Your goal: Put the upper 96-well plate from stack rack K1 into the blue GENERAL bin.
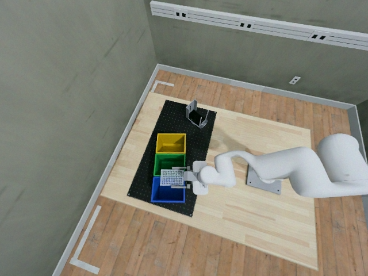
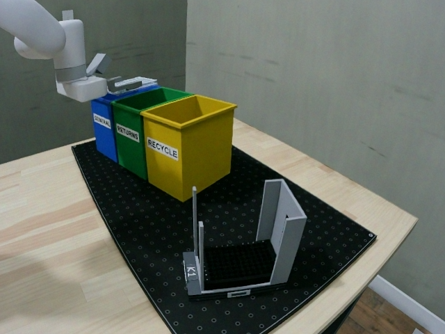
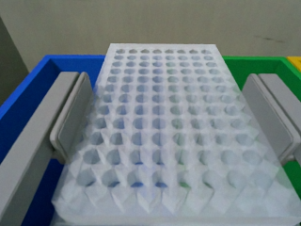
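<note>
My gripper (image 1: 172, 177) (image 2: 131, 82) (image 3: 171, 113) is shut on a clear 96-well plate (image 1: 166, 175) (image 2: 145, 81) (image 3: 150, 99), one finger along each long side. The plate is level, above the rims, over the shared edge of the blue GENERAL bin (image 2: 103, 138) (image 3: 80, 60) and the green RETURNS bin (image 2: 131, 156) (image 3: 259, 61). The yellow RECYCLE bin (image 1: 171, 134) (image 2: 206, 158) is upright, as are the other two. Rack K1 (image 1: 191, 110) (image 2: 294, 244) holds a dark lower plate (image 1: 195, 117) (image 2: 238, 260).
The three bins stand side by side in a row, close together, on the black perforated mat (image 1: 166, 118) (image 2: 229, 219). K1 stands beyond the yellow bin at the mat's other end, with upright walls and thin posts. A wall lies behind the bins.
</note>
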`<action>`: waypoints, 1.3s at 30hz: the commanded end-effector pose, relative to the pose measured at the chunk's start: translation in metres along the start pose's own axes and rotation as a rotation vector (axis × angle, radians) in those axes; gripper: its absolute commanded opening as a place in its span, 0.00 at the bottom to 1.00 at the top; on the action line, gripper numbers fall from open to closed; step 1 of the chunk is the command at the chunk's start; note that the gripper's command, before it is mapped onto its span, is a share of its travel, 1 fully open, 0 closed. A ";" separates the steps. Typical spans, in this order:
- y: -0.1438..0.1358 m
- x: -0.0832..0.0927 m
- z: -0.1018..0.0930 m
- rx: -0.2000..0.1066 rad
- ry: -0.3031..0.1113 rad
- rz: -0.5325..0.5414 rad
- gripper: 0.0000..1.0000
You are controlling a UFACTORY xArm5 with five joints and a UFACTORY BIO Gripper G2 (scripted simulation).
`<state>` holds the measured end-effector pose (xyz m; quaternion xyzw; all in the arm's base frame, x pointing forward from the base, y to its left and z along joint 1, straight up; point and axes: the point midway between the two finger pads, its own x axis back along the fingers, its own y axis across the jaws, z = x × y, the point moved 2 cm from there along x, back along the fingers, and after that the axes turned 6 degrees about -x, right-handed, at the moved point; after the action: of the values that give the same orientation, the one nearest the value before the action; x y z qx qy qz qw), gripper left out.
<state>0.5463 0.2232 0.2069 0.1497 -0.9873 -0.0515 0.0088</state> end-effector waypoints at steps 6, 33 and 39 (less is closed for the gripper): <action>0.030 -0.010 0.003 0.001 -0.002 0.000 0.00; 0.061 -0.021 0.007 0.001 -0.002 0.000 0.00; 0.060 -0.020 0.007 0.001 -0.002 0.000 0.00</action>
<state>0.5471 0.2875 0.2044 0.1494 -0.9874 -0.0511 0.0093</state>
